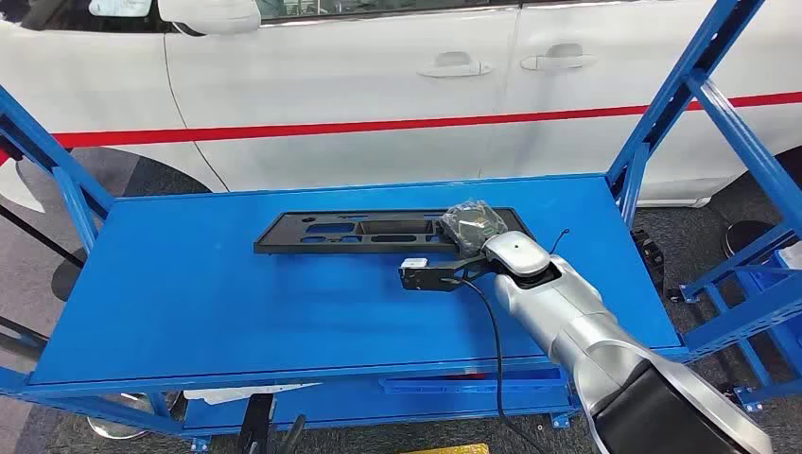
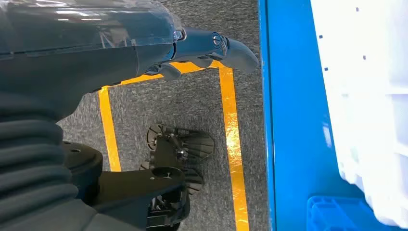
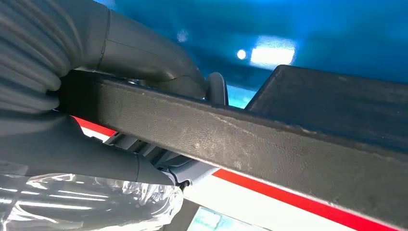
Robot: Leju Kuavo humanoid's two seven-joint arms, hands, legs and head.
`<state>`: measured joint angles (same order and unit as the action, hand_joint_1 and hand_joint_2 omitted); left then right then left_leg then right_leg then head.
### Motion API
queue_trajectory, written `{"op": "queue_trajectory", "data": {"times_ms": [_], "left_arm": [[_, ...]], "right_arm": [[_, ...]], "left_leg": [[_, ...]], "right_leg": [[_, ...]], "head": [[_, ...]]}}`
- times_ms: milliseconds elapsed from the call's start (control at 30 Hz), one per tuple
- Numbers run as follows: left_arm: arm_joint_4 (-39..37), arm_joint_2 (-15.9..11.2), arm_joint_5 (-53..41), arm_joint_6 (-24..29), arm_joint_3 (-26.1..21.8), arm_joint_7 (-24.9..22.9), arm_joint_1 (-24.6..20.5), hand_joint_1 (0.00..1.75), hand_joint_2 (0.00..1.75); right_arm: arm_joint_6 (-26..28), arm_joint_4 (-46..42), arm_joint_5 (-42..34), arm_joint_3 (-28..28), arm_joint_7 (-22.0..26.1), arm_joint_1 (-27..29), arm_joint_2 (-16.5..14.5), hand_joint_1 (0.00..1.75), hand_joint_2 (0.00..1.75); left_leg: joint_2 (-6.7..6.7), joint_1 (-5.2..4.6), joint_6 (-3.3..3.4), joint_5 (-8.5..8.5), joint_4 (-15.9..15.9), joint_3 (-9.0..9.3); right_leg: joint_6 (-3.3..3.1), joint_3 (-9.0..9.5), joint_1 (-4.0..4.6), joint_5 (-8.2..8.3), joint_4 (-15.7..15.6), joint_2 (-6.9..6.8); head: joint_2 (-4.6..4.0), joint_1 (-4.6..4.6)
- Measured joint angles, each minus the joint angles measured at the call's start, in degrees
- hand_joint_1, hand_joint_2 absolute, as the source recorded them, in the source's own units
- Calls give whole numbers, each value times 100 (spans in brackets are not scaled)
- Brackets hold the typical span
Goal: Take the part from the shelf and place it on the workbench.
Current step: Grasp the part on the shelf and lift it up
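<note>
My right hand point(image 3: 96, 130) grasps the near right edge of the long black part point(image 1: 378, 230), which lies flat on the blue surface point(image 1: 236, 303) in front of a white car point(image 1: 378, 76). My left hand point(image 2: 144, 53) hangs by the floor's yellow tape point(image 2: 231, 125); its fingers are open and extended.

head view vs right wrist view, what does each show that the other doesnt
Only the head view shows the whole black part lying flat on the blue shelf, the silver right arm reaching to its end, and the car door handles. Only the right wrist view shows the right robot hand wrapped around the part's edge, thumb on one side. Both show the part, the blue surface and the white car with red stripe.
</note>
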<state>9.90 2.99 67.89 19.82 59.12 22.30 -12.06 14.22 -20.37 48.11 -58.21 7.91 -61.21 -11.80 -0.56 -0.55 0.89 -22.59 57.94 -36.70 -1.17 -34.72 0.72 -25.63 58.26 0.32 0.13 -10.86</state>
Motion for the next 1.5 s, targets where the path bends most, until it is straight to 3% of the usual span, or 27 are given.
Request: {"op": "queue_trajectory", "data": {"times_ms": [300,533,867,1233,1500], "left_arm": [[-2,-3,-201,6,-2,-143,44,0,175],[-2,-3,-212,67,-2,-204,137,0,175],[-2,-3,-454,389,22,-676,274,0,175],[-2,-2,-1030,573,623,-1541,523,0,175],[-2,3,-810,546,710,-1621,631,0,175]], "right_arm": [[397,-119,-252,36,81,-128,22,175,175],[633,-451,-780,406,281,-597,79,175,175],[770,-838,-1435,1026,699,-1130,157,175,175],[873,-957,-2043,1362,922,-1297,234,175,175],[764,-1195,-2626,1564,1189,-1310,364,175,175]], "left_leg": [[1,0,0,0,1,-2],[0,0,0,0,1,-5],[0,-1,0,0,2,-7],[-1,-1,1,-1,2,-8],[0,-1,1,-1,2,-9]], "right_leg": [[0,-2,0,0,1,1],[0,-5,0,0,1,0],[0,-7,-1,0,1,0],[1,-7,-2,0,0,-1],[1,-7,-2,0,0,-1]], "head": [[0,0],[0,0],[0,0],[0,0],[0,0]]}}
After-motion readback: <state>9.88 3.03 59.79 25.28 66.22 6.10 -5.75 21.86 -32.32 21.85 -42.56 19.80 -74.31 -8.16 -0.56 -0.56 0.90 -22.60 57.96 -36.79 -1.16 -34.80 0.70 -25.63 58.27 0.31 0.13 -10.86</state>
